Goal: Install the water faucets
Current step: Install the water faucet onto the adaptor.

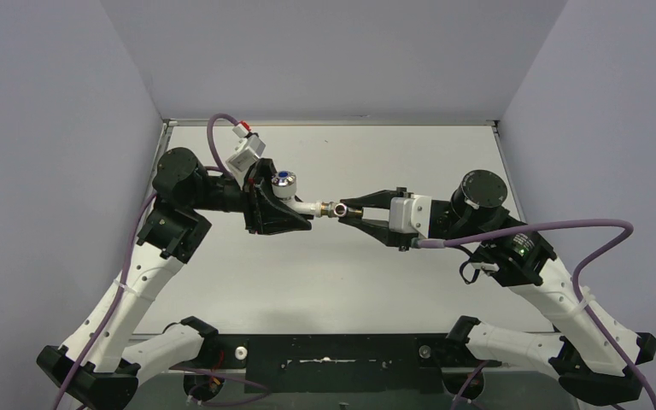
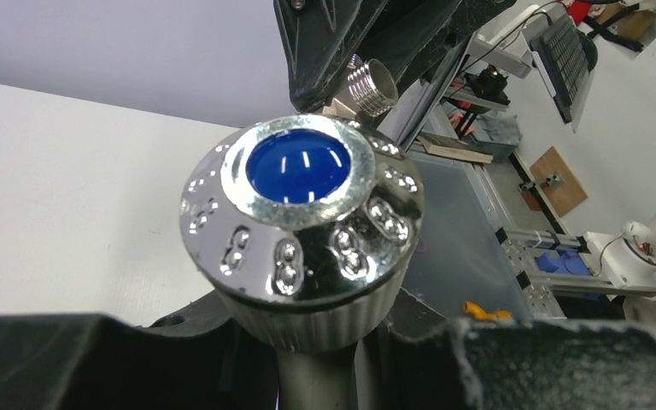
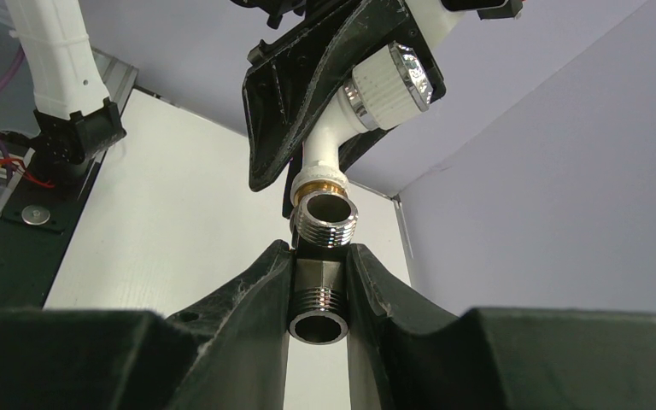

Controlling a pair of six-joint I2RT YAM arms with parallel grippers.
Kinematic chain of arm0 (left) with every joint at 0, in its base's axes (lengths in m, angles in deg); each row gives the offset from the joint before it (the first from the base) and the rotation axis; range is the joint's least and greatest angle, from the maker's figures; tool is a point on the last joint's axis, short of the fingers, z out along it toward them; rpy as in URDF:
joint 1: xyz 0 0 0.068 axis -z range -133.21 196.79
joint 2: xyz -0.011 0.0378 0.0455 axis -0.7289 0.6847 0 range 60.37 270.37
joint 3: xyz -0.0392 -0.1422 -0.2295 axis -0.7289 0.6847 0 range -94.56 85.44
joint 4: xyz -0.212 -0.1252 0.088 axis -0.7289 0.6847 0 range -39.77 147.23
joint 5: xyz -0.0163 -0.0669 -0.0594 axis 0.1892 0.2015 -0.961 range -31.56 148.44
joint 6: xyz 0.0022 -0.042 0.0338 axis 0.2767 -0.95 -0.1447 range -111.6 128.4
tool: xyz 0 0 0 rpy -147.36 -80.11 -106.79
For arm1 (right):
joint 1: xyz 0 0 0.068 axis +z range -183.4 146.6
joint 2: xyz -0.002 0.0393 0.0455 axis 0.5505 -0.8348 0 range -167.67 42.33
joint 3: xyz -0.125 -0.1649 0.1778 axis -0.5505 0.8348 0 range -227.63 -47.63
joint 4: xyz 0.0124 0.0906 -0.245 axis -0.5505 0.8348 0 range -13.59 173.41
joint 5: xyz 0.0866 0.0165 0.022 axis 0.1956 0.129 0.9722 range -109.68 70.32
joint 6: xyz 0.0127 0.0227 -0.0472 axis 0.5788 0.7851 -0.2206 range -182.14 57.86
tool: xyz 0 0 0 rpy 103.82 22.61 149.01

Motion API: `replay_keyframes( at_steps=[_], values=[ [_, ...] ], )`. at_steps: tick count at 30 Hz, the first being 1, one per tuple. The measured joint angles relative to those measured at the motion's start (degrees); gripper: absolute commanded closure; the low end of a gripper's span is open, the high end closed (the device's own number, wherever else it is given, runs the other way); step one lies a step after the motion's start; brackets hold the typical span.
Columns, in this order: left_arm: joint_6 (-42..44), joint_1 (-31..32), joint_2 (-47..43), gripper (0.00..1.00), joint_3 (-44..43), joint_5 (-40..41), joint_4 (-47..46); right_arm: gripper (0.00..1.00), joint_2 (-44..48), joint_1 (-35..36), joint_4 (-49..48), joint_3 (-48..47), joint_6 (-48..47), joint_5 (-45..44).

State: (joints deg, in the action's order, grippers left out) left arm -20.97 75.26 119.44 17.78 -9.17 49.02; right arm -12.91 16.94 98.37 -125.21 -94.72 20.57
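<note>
Above the tabletop [image 1: 325, 286], the left gripper [image 1: 295, 213] clamps the white tap body [image 1: 309, 206]. The right gripper [image 1: 345, 210] clamps the threaded fitting [image 1: 334, 208], which touches the tap's spout. Purple cables [image 1: 555, 226] hang nearby.

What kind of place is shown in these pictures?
Probably a robotics laboratory: a white table boxed in by plain grey panels, and beyond it, in the left wrist view, a keyboard and aluminium framing.

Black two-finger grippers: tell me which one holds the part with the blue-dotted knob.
The left gripper: it is shut on the white tap body with the round chrome knob. The right gripper grips only the small grey threaded metal fitting.
</note>
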Motion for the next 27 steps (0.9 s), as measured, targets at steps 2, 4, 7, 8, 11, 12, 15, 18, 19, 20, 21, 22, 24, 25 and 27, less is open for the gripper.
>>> replay_keyframes(
  at_steps=[2, 4, 7, 8, 11, 12, 15, 18, 19, 20, 21, 22, 24, 25, 27],
  values=[
    [0.0, 0.0, 0.0, 1.0, 0.0, -0.02, 0.02, 1.0, -0.04, 0.0, 0.0, 0.0, 0.0, 0.0],
    [0.0, 0.0, 0.0, 1.0, 0.0, -0.02, 0.07, 1.0, -0.04, 0.0, 0.0, 0.0, 0.02, 0.0],
    [0.0, 0.0, 0.0, 1.0, 0.0, -0.02, 0.07, 1.0, 0.02, 0.0, -0.76, 0.39, 0.39, 0.0],
    [-0.02, -0.02, 0.0, 1.0, 0.0, -0.02, 0.09, 1.0, 0.11, 0.0, -1.25, 0.72, 0.59, -0.04],
    [-0.04, -0.02, 0.0, 1.0, 0.0, 0.02, 0.11, 1.0, 0.42, 0.0, -2.73, 1.68, 1.77, -0.37],
    [-0.07, -0.02, 0.0, 1.0, 0.0, 0.02, 0.11, 1.0, 0.5, 0.0, -3.1, 1.86, 2.19, -0.42],
    [-0.17, -0.07, 0.0, 1.0, 0.0, 0.02, 0.09, 1.0, 0.7, 0.0, -4.39, 2.62, 3.58, -0.57],
    [-0.33, -0.09, 0.0, 1.0, 0.0, -0.02, 0.11, 1.0, 0.74, 0.0, -5.97, 3.63, 5.33, -0.76],
    [-0.42, -0.09, 0.0, 1.0, 0.0, -0.02, 0.11, 1.0, 0.74, 0.0, -6.34, 3.87, 5.95, -0.83],
    [-0.46, -0.09, 0.0, 1.0, 0.0, -0.04, 0.11, 1.0, 0.74, 0.0, -6.62, 4.04, 6.49, -0.83],
    [-0.5, -0.09, 0.0, 1.0, 0.0, -0.04, 0.09, 1.0, 0.74, 0.0, -6.93, 4.15, 6.99, -0.85],
    [-0.55, -0.09, 0.0, 1.0, 0.0, -0.09, 0.09, 1.0, 0.74, 0.0, -7.17, 4.22, 7.56, -0.87],
    [-0.63, -0.09, 0.0, 1.0, 0.0, -0.13, 0.09, 1.0, 0.74, 0.0, -7.5, 4.33, 8.55, -0.92],
    [-0.68, -0.09, 0.0, 1.0, 0.0, -0.15, 0.09, 1.0, 0.72, 0.0, -7.65, 4.33, 9.33, -0.96],
    [-0.92, -0.09, -0.02, 1.0, 0.0, -0.2, 0.02, 1.0, 0.7, 0.0, -7.91, 4.33, 10.58, -1.03]
  ],
)
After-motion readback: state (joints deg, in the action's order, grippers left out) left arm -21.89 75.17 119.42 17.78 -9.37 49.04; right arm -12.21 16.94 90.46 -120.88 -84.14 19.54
